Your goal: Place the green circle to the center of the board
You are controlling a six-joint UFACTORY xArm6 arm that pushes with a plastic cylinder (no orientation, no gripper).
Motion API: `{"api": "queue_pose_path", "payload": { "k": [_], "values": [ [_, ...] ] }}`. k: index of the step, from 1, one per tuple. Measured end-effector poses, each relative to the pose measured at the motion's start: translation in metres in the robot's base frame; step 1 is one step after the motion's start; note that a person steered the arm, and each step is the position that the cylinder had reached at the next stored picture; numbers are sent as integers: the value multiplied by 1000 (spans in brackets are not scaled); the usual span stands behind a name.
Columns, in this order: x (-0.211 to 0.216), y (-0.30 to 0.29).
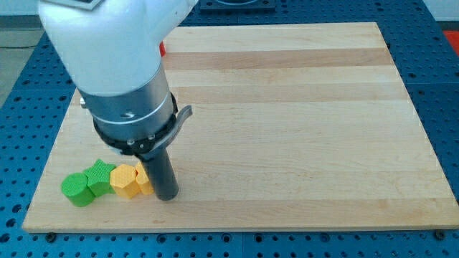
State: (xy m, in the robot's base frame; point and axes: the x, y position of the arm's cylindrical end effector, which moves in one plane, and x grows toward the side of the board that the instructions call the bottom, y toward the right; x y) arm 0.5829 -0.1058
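My tip (166, 196) beside yellow block (126, 182), green circle (76, 189) farther left

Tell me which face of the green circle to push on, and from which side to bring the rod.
Push the green circle's face toward the view's left and bottom, coming round from that corner. It sits at the left end of a row, with the green star and yellow blocks between it and my tip; board centre lies up and right.
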Motion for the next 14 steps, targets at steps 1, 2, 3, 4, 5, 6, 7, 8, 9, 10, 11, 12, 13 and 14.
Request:
{"api": "queue_pose_path", "payload": {
  "k": [1, 2, 3, 4, 5, 6, 7, 8, 9, 10, 11, 12, 13, 14],
  "values": [
    [30, -2],
    [34, -30],
    [34, -54],
    [36, -88],
    [36, -135],
    [31, -145],
    [20, -144],
    [11, -144],
    [-2, -139],
    [-18, -136],
    [-36, -136],
    [-45, -136],
    [-45, -136],
    [-45, -137]
  ]
}}
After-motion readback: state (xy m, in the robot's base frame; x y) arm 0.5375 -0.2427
